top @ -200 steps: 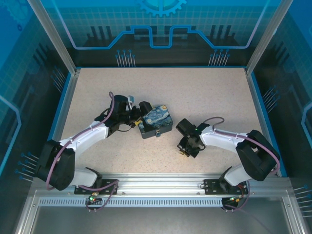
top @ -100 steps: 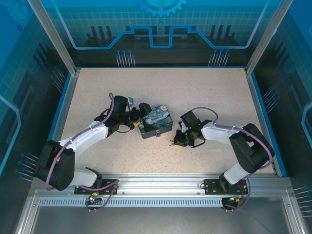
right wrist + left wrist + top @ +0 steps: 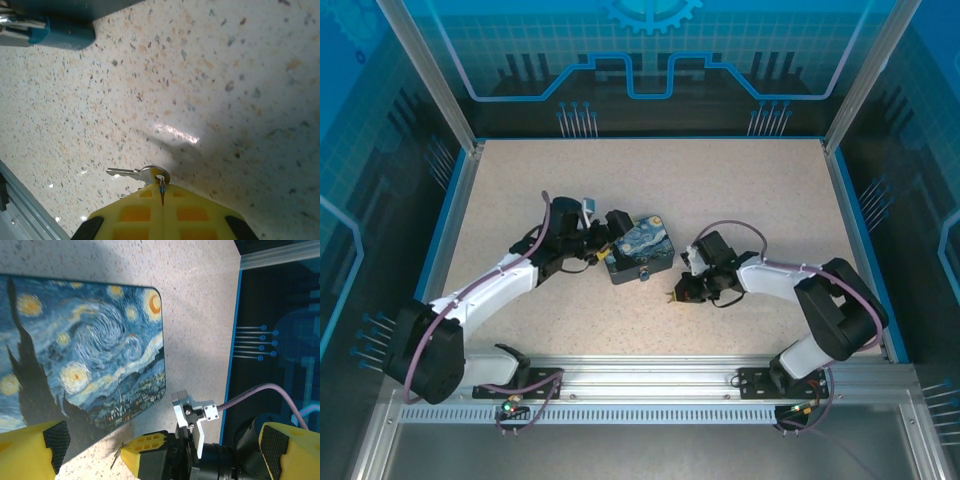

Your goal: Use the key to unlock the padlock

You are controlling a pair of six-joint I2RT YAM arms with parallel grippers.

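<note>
The key (image 3: 135,173) is pinched by its head in the right fingers (image 3: 162,194), which are closed flat together on it. Its blade lies almost level and points to the left in the right wrist view. From above, its tip sticks out leftward toward the near edge of the box (image 3: 640,248).

We count one padlock (image 3: 60,34), hanging from the clasp on the box's near face. It is a short way from the key, with bare counter (image 3: 740,190) between them. One key blade is plain, and we cannot tell whether the glint beneath it is a second.

The left fingers (image 3: 603,247) are spread wide at the box's left side. One yellow finger (image 3: 30,452) overlaps the corner of the lid. We cannot tell whether they touch.

The far half of the counter lies open up to its blue rim.
</note>
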